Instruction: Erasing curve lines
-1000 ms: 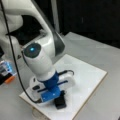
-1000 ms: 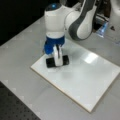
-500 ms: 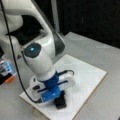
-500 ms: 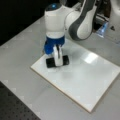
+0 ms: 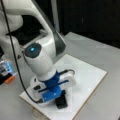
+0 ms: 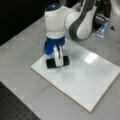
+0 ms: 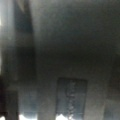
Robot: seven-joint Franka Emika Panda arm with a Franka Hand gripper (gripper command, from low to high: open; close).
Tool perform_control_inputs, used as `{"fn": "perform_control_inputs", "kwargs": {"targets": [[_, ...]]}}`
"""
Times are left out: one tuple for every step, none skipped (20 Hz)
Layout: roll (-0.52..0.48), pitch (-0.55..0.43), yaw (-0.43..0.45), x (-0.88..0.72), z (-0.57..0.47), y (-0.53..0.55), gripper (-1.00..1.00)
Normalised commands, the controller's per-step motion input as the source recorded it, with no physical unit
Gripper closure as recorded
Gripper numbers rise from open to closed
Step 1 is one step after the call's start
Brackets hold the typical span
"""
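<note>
- The black eraser [image 6: 57, 61] is clamped between the fingers of the gripper [image 6: 58, 60] and pressed flat on the white board [image 6: 82, 77], near its corner, for wiping.
- No curve lines can be made out on the board.

The arm [image 5: 41, 62] covers part of the white board [image 5: 87, 75] in a front view. The pen stroke cannot be seen anywhere. The wrist view is only grey blur.
</note>
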Motion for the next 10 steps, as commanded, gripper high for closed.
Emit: {"fn": "perform_control_inputs", "kwargs": {"targets": [[0.215,0.150,-0.010,0.49,-0.34,-0.18,1.00],[0.214,0.151,-0.008,0.49,-0.34,-0.18,1.00],[0.213,0.151,-0.007,0.49,-0.34,-0.18,1.00],[0.213,0.151,-0.007,0.49,-0.34,-0.18,1.00],[0.213,0.151,-0.008,0.49,-0.34,-0.18,1.00],[0.213,0.151,-0.008,0.48,-0.34,-0.18,1.00],[0.259,0.228,0.050,0.50,-0.34,-0.18,1.00],[0.259,0.249,0.056,0.52,-0.34,-0.18,1.00],[0.259,0.254,0.058,0.53,-0.34,-0.18,1.00],[0.257,0.257,0.055,0.56,-0.34,-0.18,1.00]]}}
